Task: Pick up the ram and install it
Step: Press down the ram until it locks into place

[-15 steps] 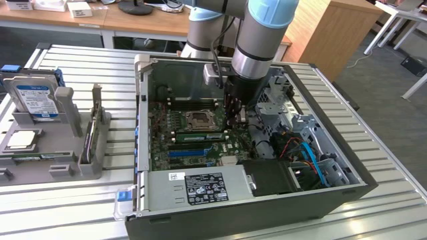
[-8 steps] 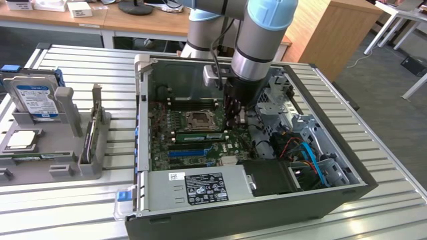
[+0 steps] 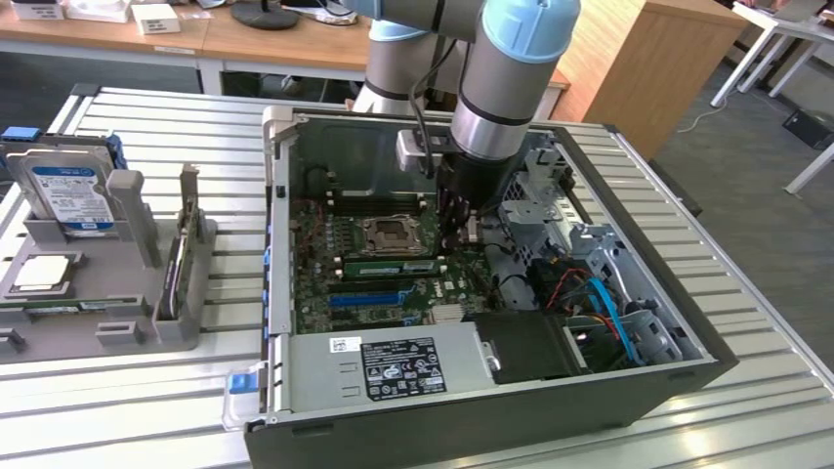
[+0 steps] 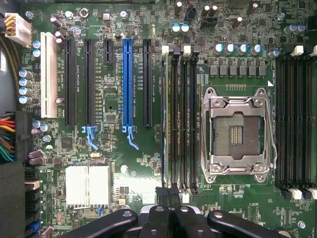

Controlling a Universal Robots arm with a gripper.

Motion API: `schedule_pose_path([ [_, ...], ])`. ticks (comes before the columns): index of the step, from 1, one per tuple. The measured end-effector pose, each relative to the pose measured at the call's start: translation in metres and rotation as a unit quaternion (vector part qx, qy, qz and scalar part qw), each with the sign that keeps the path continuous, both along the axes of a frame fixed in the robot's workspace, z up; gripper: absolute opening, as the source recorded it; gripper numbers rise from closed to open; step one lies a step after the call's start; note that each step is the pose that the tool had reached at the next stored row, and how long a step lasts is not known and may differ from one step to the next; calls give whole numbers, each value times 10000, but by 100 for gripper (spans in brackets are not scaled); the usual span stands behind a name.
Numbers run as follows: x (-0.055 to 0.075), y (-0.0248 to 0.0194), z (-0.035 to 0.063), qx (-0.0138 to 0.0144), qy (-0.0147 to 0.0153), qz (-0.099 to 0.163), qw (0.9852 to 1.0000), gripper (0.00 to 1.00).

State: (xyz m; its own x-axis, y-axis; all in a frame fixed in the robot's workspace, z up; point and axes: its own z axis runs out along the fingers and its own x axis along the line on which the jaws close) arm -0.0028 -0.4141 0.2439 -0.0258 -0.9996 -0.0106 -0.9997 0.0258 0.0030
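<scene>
Even, bright indoor light fills the scene, with no hard shadows on the slatted table (image 3: 729,293) around the computer case (image 3: 495,430). Inside the case the far wall and the corner under the arm lie in soft shade. The motherboard (image 4: 114,163) is evenly lit and sharp in the wrist view; the CPU socket (image 4: 237,131) frame and the silver heatsink (image 4: 88,184) beside the slots carry mild glare. The gripper (image 4: 168,218), close to the lens, looks dark and slightly soft.
</scene>
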Motion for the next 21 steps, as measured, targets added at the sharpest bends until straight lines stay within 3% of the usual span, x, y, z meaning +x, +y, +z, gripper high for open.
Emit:
schedule_pose_path([
  [9,32,0,-2,1,29,0,10000,11],
  [21,33,0,-57,1,29,0,10000,11],
])
